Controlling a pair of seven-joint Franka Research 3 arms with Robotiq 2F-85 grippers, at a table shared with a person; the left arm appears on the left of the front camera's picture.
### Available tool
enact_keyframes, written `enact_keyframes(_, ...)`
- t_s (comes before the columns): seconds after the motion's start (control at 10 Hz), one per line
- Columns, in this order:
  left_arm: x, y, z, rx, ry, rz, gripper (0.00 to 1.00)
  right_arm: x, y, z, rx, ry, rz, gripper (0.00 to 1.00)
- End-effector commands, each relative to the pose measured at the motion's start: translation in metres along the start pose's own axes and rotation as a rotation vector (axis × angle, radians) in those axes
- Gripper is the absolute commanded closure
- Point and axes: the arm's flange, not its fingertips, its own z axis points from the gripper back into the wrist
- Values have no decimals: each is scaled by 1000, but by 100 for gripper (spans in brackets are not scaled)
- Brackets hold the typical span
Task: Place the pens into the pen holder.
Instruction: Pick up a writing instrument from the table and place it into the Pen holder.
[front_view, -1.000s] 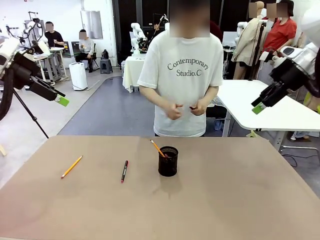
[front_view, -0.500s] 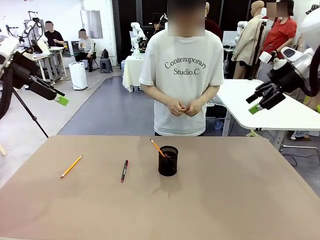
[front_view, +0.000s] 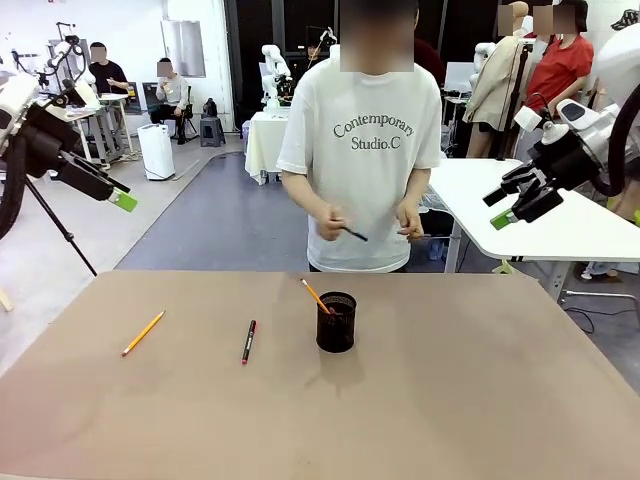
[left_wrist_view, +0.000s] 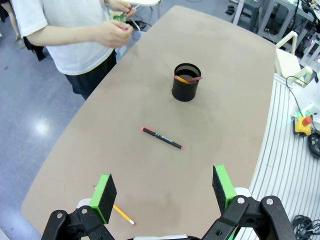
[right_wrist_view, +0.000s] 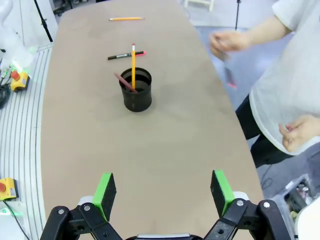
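Logged right gripper (front_view: 497, 208) shifted toward the person against a second ago; jaws spread wide, nothing between them, high off the bench (front_view: 480, 400). Logged left gripper (front_view: 120, 197) unmoved, likewise released and raised at far left. Saw person's hands now parted, one hand (front_view: 330, 226) gripping a dark pen (front_view: 353, 235). Found pen holder (front_view: 336, 325) upright mid-bench, yellow-orange pencil (right_wrist_view: 133, 62) and brownish-red pencil (right_wrist_view: 124, 82) inside. Found black pen (front_view: 248, 342) flat to its left, second yellow pencil (front_view: 143, 333) farther left.

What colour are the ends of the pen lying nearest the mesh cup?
The thin black pen has red ends, clearest in the left wrist view.
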Motion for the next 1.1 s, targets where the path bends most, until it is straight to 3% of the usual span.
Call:
enact_keyframes(0.0, 0, 0, 2, 3, -2, -2, 0, 3, 4, 3, -1, 15, -20, 0)
enact_keyframes(1.0, 0, 0, 2, 3, -2, -2, 0, 3, 4, 3, -1, 15, -20, 0)
